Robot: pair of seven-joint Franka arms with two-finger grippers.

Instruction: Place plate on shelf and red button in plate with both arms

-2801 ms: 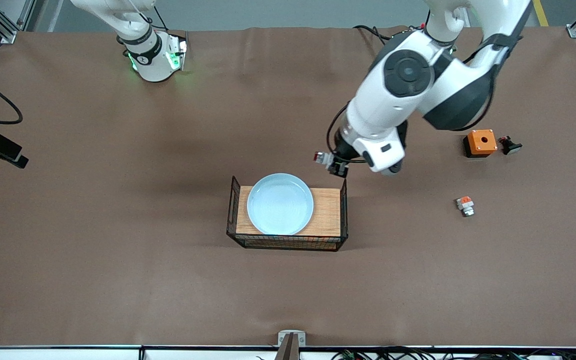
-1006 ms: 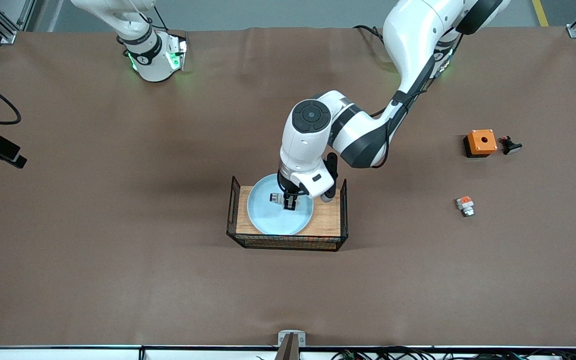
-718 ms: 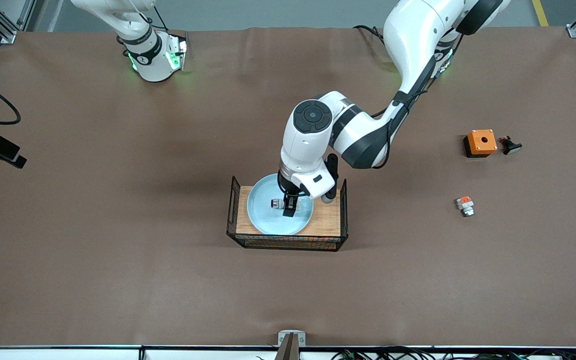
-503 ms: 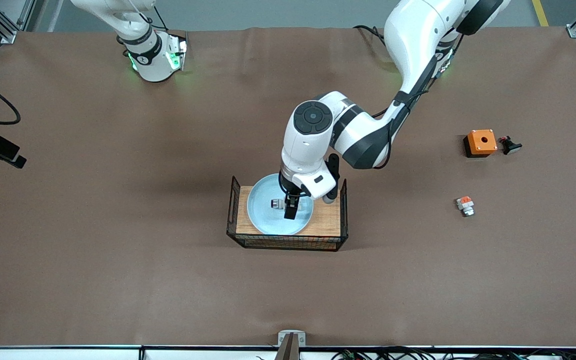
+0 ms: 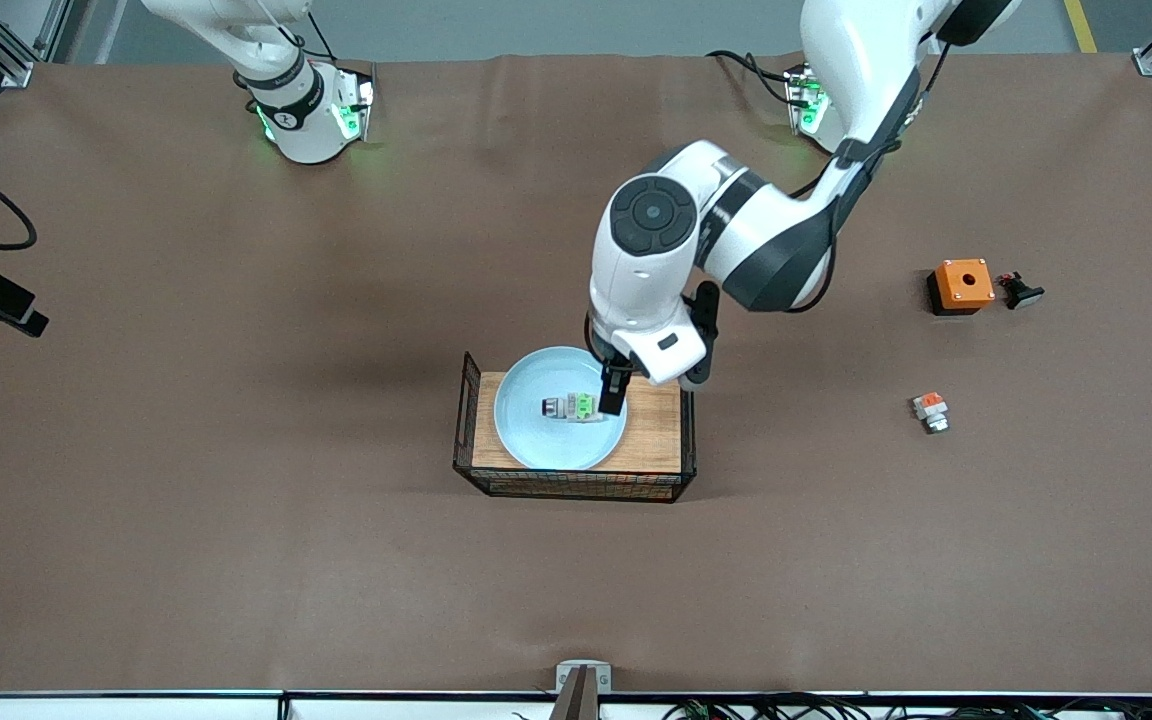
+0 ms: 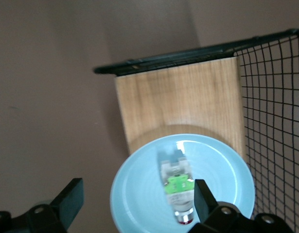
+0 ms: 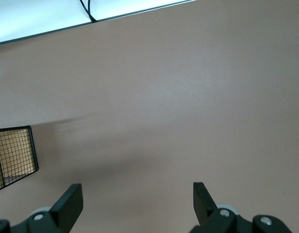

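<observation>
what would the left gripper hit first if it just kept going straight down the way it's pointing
Most likely the plate. The left gripper points down with open fingers over it, and the red button lies just inside one finger, so that finger might clip it first; depth is hard to judge.

Black wire walls [image 5: 687, 420] rise at both ends of the wooden tray [image 5: 654, 430], fencing the plate [image 5: 536, 435] sideways. From above it lies open, save where the left claw [image 5: 613, 392] hangs spread over its rim.
</observation>
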